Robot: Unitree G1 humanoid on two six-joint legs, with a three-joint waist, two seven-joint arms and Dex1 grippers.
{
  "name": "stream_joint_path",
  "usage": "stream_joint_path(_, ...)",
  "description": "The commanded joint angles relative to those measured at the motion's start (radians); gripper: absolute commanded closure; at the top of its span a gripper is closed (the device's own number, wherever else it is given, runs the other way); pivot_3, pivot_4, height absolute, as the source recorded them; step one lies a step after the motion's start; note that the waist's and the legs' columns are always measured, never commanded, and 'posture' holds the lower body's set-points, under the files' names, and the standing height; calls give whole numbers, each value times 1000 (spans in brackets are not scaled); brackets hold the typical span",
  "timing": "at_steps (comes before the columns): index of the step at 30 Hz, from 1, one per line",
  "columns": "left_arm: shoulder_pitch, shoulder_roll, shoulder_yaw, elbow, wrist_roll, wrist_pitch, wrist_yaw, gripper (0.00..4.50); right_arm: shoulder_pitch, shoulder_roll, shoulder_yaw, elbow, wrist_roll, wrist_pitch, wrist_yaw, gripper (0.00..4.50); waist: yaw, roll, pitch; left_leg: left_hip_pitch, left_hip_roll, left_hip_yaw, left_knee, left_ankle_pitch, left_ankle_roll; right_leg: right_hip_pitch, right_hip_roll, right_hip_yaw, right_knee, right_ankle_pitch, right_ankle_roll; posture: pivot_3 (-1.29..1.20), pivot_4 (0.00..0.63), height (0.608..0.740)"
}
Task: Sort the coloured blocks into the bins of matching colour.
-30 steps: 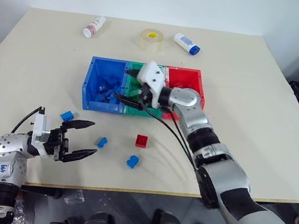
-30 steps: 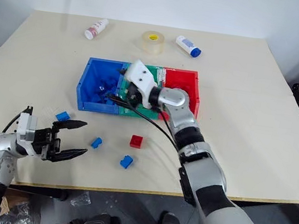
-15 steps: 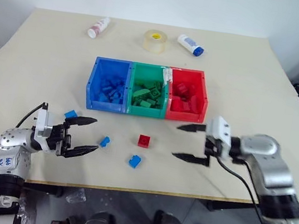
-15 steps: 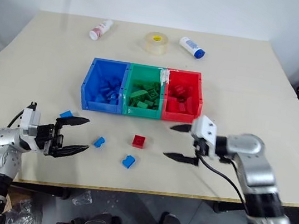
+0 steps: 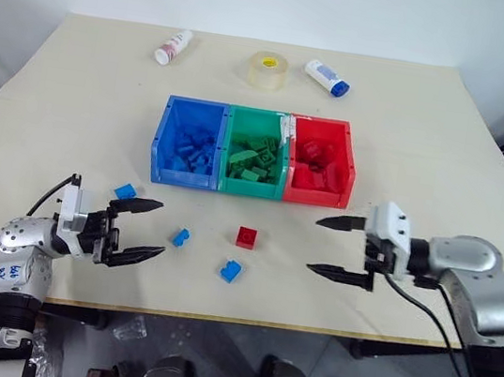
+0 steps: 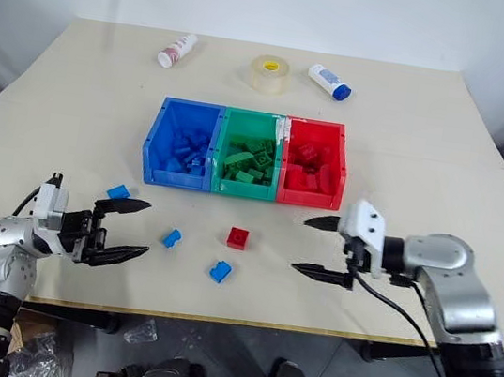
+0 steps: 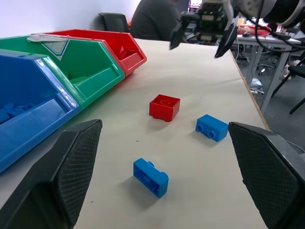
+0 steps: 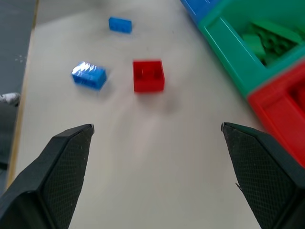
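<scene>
Part of the heap inside each of my three joined bins (image 5: 249, 190) is hidden behind the near walls, so I cannot count what lies there; the blue (image 5: 189, 142), green (image 5: 255, 154) and red (image 5: 321, 162) tubs sit in a row mid-table (image 5: 446, 161). In my left wrist view a seated person (image 7: 155, 20) is cut off at the frame's edge beyond the table.

Four blocks lie loose on the table. A red block (image 5: 247, 237) sits between my two pincers, nearer the bins than the blue block (image 5: 230, 271) just beside it. Another blue block (image 5: 180, 237) lies near the tips of my left pincer (image 5: 149, 228), and a fourth, blue (image 5: 124, 192), lies just beside its upper finger, apart from it.

My left pincer hangs low over the near left part of the table, pointing toward the middle, jaws spread wide with nothing in them. My right pincer (image 5: 332, 248) points back at it from the right, near the red bin's front corner, likewise wide apart and holding nothing.
</scene>
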Motion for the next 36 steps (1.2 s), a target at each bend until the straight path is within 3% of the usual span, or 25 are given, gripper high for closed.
stream_joint_path(1,27,15,18,-32,-8,-21,-20,0,-64,56,64,39,-54,-2,-43,31,0,0,0,0,0,0,0,0,0,0,0,0,0,0,0,0,150,740)
stream_joint_path(12,135,10,50,-124,-22,-39,20,0,-219,279,221,299,-181,-84,-73,31,-2,0,0,-1,0,0,0,0,0,0,0,0,0,0,0,0,150,740)
stream_joint_path(15,155,13,57,-134,-24,-45,23,0,-221,293,224,325,-193,-104,-71,592,-1,0,0,-1,0,0,0,0,0,0,0,0,1,0,0,0,150,740)
stream_joint_path(21,165,31,74,-111,-22,-62,-1,0,-229,306,212,323,-189,-108,-76,2623,-2,0,0,-1,0,0,0,0,0,0,0,0,1,0,0,0,150,740)
stream_joint_path(23,155,37,78,-86,-16,-73,-9,0,-235,306,197,313,-182,-106,-85,3031,-3,0,0,-1,0,0,0,0,0,0,0,0,1,0,0,0,150,740)
stream_joint_path(33,83,33,68,0,-4,-93,-22,0,-259,254,4,163,-68,-3,-159,3028,1,0,0,-1,0,0,0,0,0,-1,0,0,1,0,0,0,150,740)
stream_joint_path(36,53,24,53,22,3,-95,-23,0,-343,224,-83,257,-78,-26,-230,3028,-1,0,0,-1,0,0,0,0,0,-1,0,0,1,0,0,0,150,740)
